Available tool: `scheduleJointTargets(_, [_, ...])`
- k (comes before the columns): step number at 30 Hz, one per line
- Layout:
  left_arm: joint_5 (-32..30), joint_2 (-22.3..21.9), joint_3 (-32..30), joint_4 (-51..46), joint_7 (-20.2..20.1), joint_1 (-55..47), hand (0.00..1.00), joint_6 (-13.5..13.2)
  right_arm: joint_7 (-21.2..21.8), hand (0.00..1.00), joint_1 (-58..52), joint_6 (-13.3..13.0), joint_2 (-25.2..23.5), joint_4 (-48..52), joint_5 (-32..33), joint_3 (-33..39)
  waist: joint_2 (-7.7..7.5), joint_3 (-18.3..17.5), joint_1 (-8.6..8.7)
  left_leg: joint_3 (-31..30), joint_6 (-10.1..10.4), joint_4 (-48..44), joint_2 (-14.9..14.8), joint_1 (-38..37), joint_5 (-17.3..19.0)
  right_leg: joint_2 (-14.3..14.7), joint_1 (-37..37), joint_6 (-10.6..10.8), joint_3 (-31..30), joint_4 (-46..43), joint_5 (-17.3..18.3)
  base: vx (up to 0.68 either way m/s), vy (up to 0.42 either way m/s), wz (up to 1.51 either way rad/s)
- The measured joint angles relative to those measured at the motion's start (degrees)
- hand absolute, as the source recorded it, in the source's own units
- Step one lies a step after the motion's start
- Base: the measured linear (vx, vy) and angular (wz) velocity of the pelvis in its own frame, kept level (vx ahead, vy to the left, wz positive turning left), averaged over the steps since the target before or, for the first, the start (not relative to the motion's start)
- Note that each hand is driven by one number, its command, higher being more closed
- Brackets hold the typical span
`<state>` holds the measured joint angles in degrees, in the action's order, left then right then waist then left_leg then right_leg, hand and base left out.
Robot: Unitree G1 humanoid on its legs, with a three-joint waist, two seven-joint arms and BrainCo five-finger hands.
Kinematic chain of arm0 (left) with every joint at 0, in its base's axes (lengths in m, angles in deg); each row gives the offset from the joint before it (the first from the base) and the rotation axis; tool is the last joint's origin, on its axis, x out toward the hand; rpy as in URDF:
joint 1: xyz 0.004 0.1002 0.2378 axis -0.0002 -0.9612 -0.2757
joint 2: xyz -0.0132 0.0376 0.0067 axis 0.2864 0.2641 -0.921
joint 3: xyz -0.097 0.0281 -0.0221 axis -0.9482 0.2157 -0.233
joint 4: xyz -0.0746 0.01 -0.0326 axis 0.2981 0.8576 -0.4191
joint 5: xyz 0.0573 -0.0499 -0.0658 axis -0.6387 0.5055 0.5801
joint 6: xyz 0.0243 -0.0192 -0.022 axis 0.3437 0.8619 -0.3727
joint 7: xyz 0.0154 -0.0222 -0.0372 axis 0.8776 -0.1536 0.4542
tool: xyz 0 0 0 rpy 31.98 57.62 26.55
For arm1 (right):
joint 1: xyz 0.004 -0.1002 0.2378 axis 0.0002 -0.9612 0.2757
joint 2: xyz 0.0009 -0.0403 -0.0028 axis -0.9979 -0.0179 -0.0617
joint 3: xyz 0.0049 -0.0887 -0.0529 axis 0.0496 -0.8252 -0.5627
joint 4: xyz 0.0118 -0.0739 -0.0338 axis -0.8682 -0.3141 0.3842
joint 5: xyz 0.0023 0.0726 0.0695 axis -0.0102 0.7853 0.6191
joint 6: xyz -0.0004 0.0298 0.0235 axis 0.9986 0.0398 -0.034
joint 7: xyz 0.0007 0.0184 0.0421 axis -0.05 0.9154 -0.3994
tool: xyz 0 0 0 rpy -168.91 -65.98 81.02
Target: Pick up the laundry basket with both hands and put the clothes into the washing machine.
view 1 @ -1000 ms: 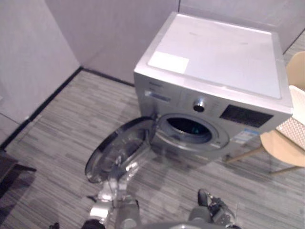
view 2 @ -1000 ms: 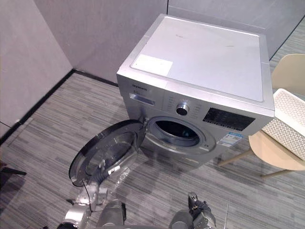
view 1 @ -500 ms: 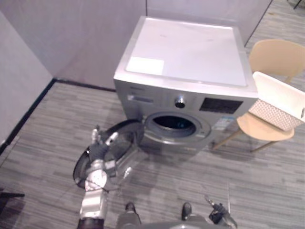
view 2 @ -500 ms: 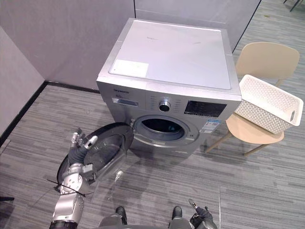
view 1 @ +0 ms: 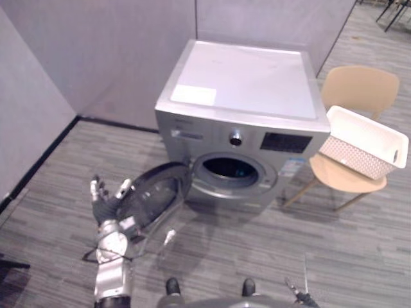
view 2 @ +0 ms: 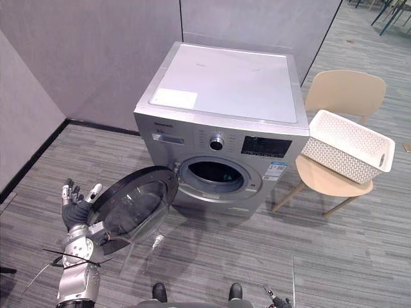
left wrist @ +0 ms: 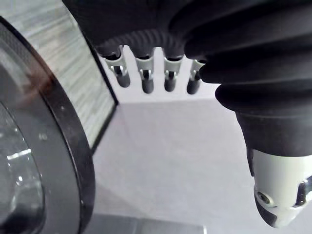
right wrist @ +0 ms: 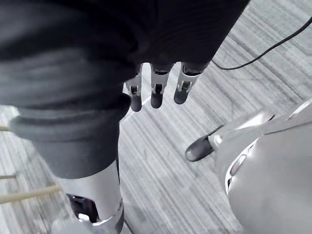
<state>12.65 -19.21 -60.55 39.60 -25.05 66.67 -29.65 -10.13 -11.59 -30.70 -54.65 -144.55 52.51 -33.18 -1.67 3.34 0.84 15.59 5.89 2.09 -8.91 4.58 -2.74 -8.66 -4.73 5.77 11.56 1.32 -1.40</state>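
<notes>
A silver washing machine [view 1: 244, 96] stands against the grey partition. Its round glass door [view 1: 154, 196] is swung wide to the left, and the drum opening [view 1: 228, 170] looks dark inside. To the machine's right, a white perforated laundry basket [view 1: 363, 147] sits tilted on a beige chair [view 1: 356, 90]. My left hand [view 1: 106, 206] is raised just left of the door's rim [left wrist: 63, 131]. Its fingers [left wrist: 146, 80] are straight and hold nothing. My right hand [right wrist: 156, 92] hangs low over the floor with relaxed fingers, far from the basket.
Grey partition walls close the space behind and to the left of the machine. The chair's splayed wooden legs [view 1: 298, 189] reach toward the machine's right front corner. Striped grey carpet [view 1: 257, 244] lies in front of the machine.
The camera has shifted. My left hand has come off the door's rim and now stands to its left with fingers spread. The door stays open.
</notes>
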Motion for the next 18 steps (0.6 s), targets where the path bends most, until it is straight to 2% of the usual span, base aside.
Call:
scheduleJointTargets(6, [-1.3, 2.2, -4.4, 7.5, 1.9, 4.6, 0.0, 2.8, 0.1, 0.0, 0.3, 0.4, -1.0, 1.3, 0.2, 0.2, -0.04, 2.0, 0.01, -0.3, 0.0, 0.0, 0.0, 5.0, -1.0, 0.2, -3.7, 0.1, 0.6, 1.2, -1.8, 0.06, -0.019, 0.02])
scheduleJointTargets(10, [-2.7, 6.2, -4.4, 12.4, 3.1, 11.1, 0.0, 4.7, 0.3, 0.0, 0.8, 0.5, -1.8, 2.6, 0.1, 1.6, -0.82, 3.3, 0.0, 0.2, 0.0, -0.2, -0.3, 7.7, -1.0, 0.5, -6.1, -0.1, 0.2, 2.0, -2.2, 0.1, -0.032, -0.04])
scheduleJointTargets(15, [-3.2, 13.6, -2.2, 24.3, 3.4, 22.0, 0.0, 5.4, 1.5, 0.0, 1.4, 0.5, -1.5, 6.5, 0.0, -1.6, -1.2, 5.5, -0.03, 1.6, -0.7, -3.0, -1.0, 10.9, 0.7, 0.8, -8.9, -1.8, -0.5, 2.0, -4.2, 0.03, -0.009, -0.15])
scheduleJointTargets(18, [-5.8, 18.0, 0.8, 34.3, 3.2, 28.2, 0.0, 5.3, 2.4, 0.0, 1.4, 0.3, -1.1, 7.4, 0.2, -4.9, -1.37, 6.9, -0.19, 2.1, -1.2, -5.3, -1.2, 11.7, 2.2, 0.7, -9.4, -2.4, -0.7, 2.0, -5.5, -0.01, 0.018, -0.14])
